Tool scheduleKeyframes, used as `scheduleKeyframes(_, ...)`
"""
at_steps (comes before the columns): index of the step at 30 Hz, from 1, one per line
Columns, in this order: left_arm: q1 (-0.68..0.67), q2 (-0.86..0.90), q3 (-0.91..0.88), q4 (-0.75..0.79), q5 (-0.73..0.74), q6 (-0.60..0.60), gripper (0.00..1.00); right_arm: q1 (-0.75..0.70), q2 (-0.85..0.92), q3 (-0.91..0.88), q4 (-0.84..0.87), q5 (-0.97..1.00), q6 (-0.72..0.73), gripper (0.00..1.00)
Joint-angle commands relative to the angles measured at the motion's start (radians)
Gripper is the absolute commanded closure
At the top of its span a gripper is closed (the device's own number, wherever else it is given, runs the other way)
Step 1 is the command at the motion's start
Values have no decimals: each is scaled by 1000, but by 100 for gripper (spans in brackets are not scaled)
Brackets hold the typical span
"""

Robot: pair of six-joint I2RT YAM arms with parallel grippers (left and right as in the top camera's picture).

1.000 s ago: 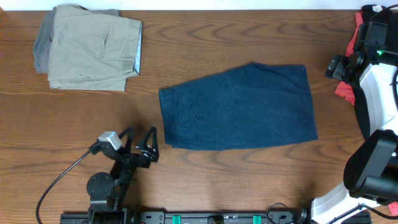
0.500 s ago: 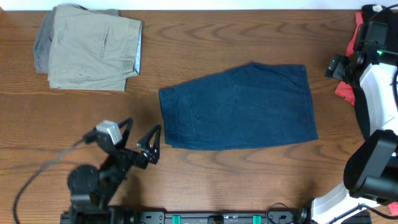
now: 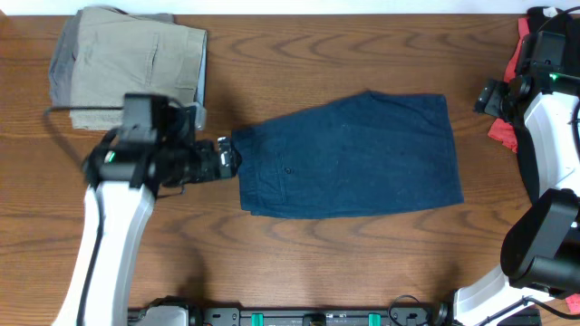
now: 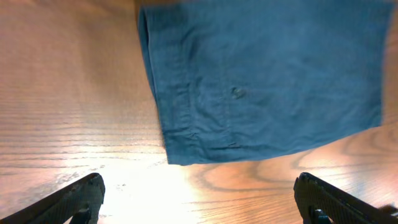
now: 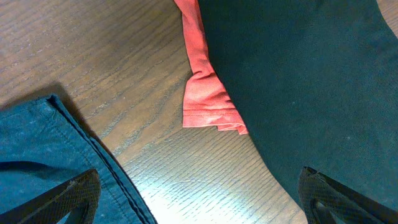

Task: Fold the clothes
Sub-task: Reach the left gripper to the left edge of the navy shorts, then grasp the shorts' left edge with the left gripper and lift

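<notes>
Brown wood-grain table (image 3: pixel 362 263) fills the overhead view. At its upper left lie folded khaki trousers (image 3: pixel 136 77). Just below them the left arm (image 3: pixel 104 235) reaches across. The left gripper (image 4: pixel 199 199) has its fingers spread wide with nothing between them; in the wrist view the two dark tips sit at the bottom corners over bare wood.

The shorts (image 3: pixel 349 158) lie flat at the table's middle. They are dark navy blue, with the waistband (image 4: pixel 168 93) at the left end and the legs running to the right. A pocket seam with a small button (image 4: pixel 237 93) shows beside the waistband. From above, the left gripper sits right at the waistband's left edge; whether it touches the cloth cannot be told. In the wrist view the shorts lie ahead of the fingertips.

Farther right, the right gripper (image 5: pixel 199 199) is also spread and empty, over wood between the shorts' hem and a black garment (image 5: pixel 311 81) with a coral-pink edge (image 5: pixel 202 87).
</notes>
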Motion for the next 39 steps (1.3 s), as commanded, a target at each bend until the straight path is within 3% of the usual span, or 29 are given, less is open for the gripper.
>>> scheduleKeyframes(1,-2,126,10,-2,-18,1,2,-7,-2,18,-1,17,0,1)
scheduleKeyframes(4,-2,230,10,25,-18,-69,2,-7,-2,18,-1,17,0,1)
scheduleKeyframes(12,-2,407,10,109,-10,-61,2,-7,-2,18,-1,17,0,1)
scheduleKeyframes(39,-3,673,4,164,198,21,2,-7,-2,18,-1,14,0,1)
